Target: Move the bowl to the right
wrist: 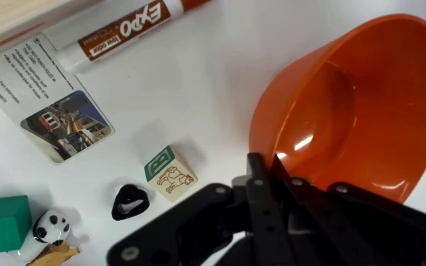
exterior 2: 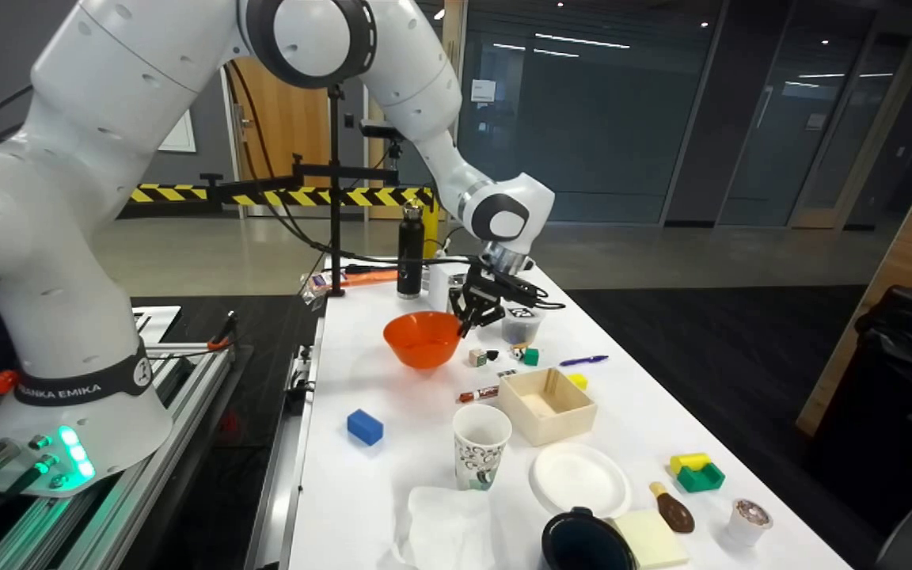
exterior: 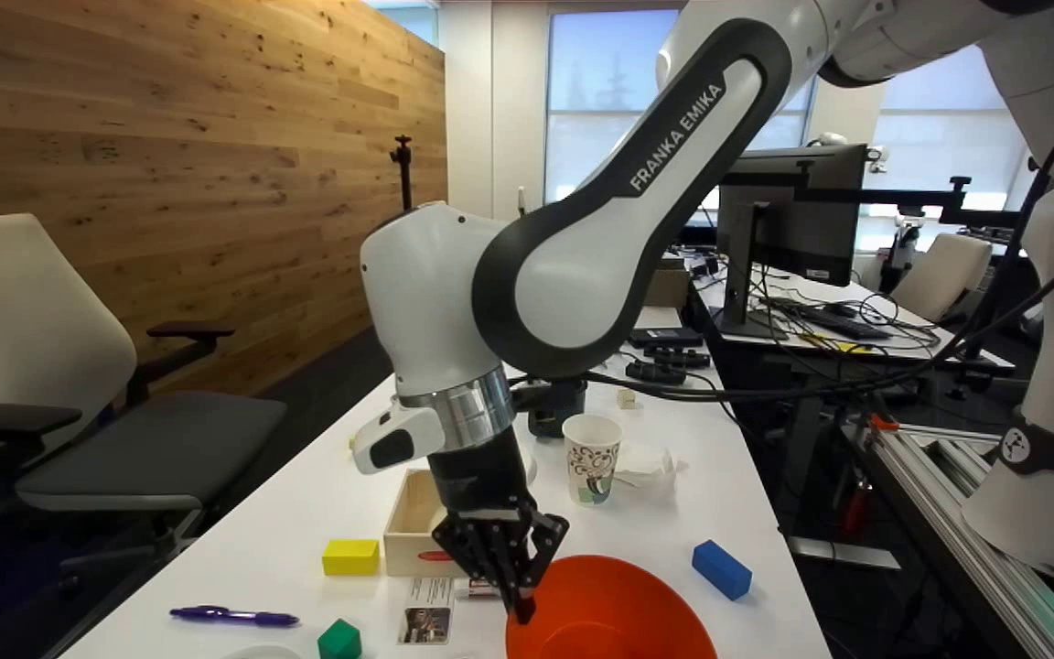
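The bright orange bowl is on the near part of the white table in an exterior view. It also shows in an exterior view and fills the right side of the wrist view. My gripper has one finger outside and one inside the bowl's rim, closed on the thin wall. In both exterior views the gripper points down at the bowl's edge. The bowl's rim looks slightly tilted. Whether its base touches the table cannot be told.
A blue block lies beside the bowl. A marker, a letter block and a black ring lie on the gripper's side. A wooden box, a paper cup and a white plate stand farther along.
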